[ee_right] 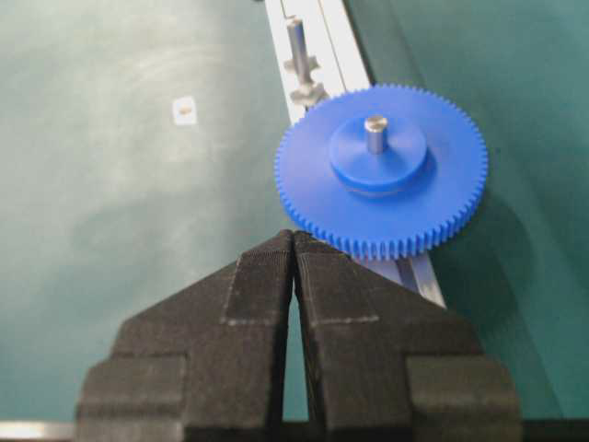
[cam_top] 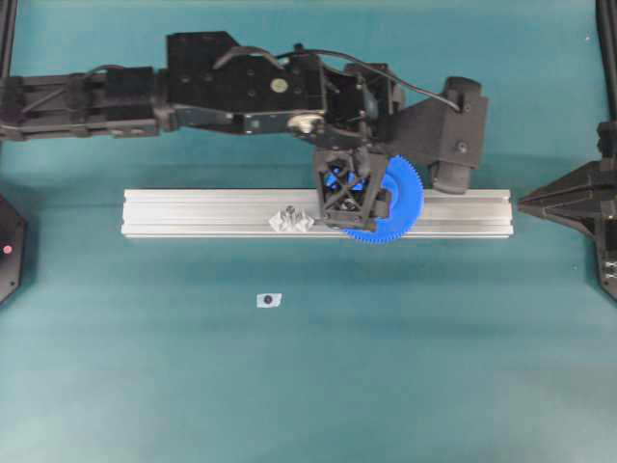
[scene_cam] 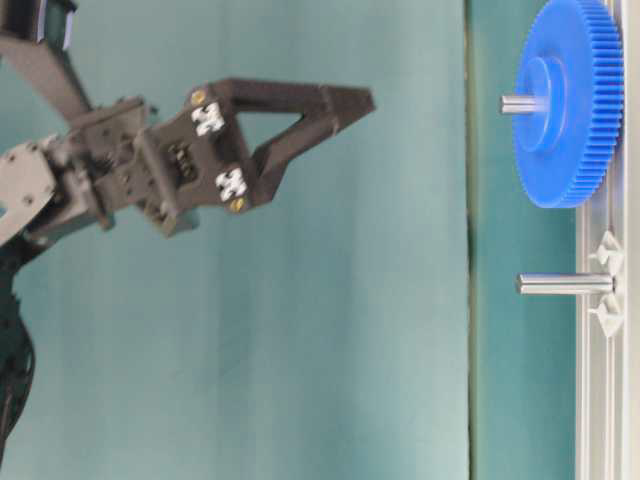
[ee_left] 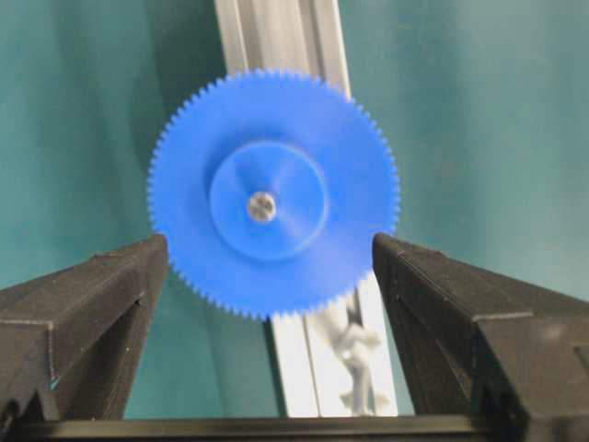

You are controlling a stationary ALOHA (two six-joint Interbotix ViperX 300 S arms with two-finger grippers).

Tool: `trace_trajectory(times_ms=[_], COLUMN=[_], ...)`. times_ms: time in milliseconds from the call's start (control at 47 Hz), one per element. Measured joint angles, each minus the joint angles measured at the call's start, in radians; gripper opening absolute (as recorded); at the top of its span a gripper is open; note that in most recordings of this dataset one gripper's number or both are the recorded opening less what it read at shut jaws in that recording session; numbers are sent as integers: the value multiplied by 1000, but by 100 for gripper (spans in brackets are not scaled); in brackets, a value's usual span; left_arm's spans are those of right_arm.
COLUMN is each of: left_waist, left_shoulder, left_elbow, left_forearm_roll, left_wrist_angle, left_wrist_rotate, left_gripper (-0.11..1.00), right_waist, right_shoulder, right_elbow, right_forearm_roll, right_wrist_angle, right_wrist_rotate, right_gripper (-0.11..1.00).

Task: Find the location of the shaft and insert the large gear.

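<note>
I count one large gear (ee_right: 382,175), blue and toothed, two upright metal pins, one through its hub (ee_right: 374,133) and one bare (ee_right: 296,41), one aluminium rail (cam_top: 193,212), and one small white tag (cam_top: 269,300).

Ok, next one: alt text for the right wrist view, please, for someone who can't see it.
A large gear, bright blue, sits flat on an aluminium rail with a metal shaft poking up through its hub. The right gripper fills the foreground, its black fingers shut together. Behind the gear stands a second bare pin.
</note>
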Motion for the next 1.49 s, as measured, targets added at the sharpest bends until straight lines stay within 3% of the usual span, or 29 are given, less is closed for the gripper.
trace_trajectory(times_ms=[277,447,1489], left_waist=[-5,-6,-14], left_shoulder=[-101,-146,-147], left_elbow=[152,210,210], left_forearm_roll=[0,0,0], left_wrist_angle=[-193,-238,-267], left_wrist_rotate=[-63,-80,-83], left_gripper=[87,87,87], right_waist=[0,0,-3], right_shoulder=[-2,-2,-20], right_elbow=[0,0,9], right_forearm_roll=[0,0,0], right_wrist_angle=[-2,0,0], right_wrist_rotate=[2,2,2], right_gripper=[6,6,6])
